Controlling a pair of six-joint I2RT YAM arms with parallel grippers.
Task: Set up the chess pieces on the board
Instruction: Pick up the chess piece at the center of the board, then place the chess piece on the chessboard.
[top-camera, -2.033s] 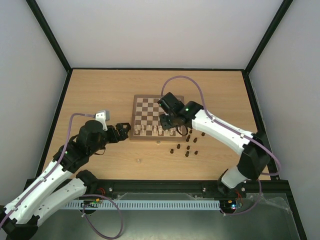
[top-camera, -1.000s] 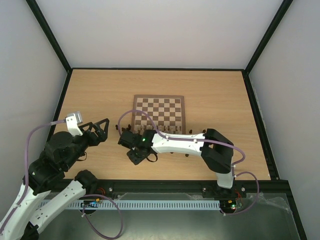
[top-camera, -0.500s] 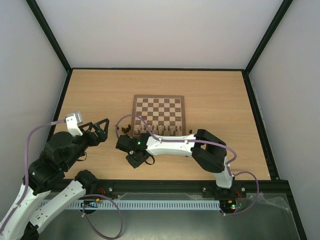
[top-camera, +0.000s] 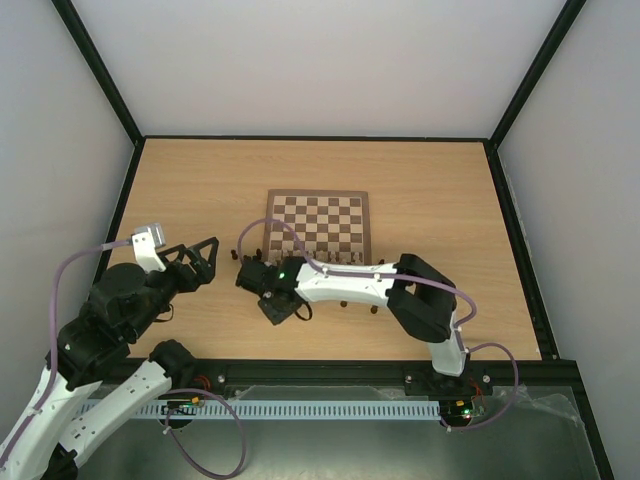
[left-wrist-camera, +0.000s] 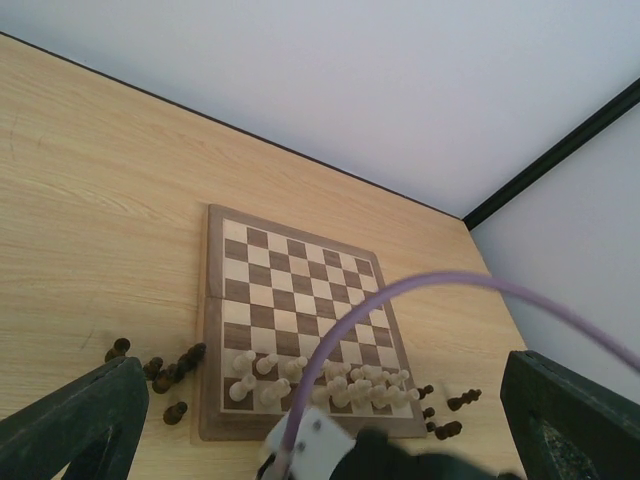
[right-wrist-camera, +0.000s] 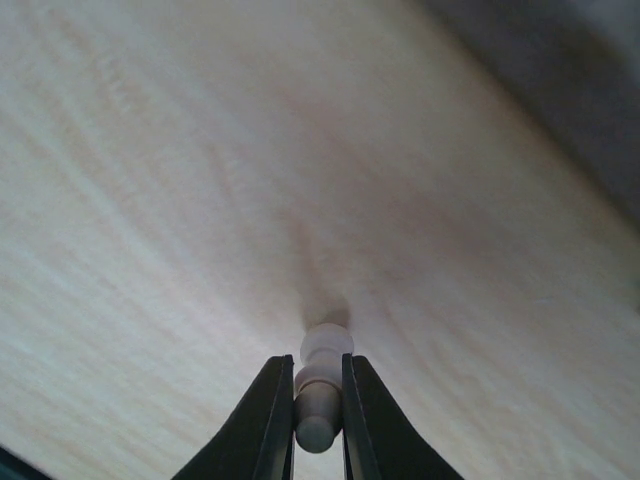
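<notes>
Looking down from the top camera: finds the board (top-camera: 317, 225) at mid-table, beyond both arms. Shows the right arm folded leftward along the board's near edge, with the right gripper (top-camera: 275, 310) low over the bare tabletop (top-camera: 430, 190), just near of the board's near-left corner; cannot tell its jaw state from here. Places the left gripper (top-camera: 204, 258) left of the board and apart from it, jaws spread wide and holding nothing. Picks out a few dark pieces (top-camera: 246, 257) on the table by the board's near-left corner.

Turning to the left wrist camera: frames the whole board (left-wrist-camera: 290, 290) between two widely parted fingers (left-wrist-camera: 80, 420). Shows pale pieces (left-wrist-camera: 340, 380) crowded on the two nearest rows, some leaning, and dark pieces (left-wrist-camera: 160, 368) scattered on the table off the left and right near corners. Catches a purple cable (left-wrist-camera: 440, 279) arching across.

Ending with the right wrist camera: shows narrow jaws pinching one pale piece (right-wrist-camera: 322, 375) between the fingers (right-wrist-camera: 268, 420), base pointing toward the blurred tabletop; cannot tell whether it touches the wood.
</notes>
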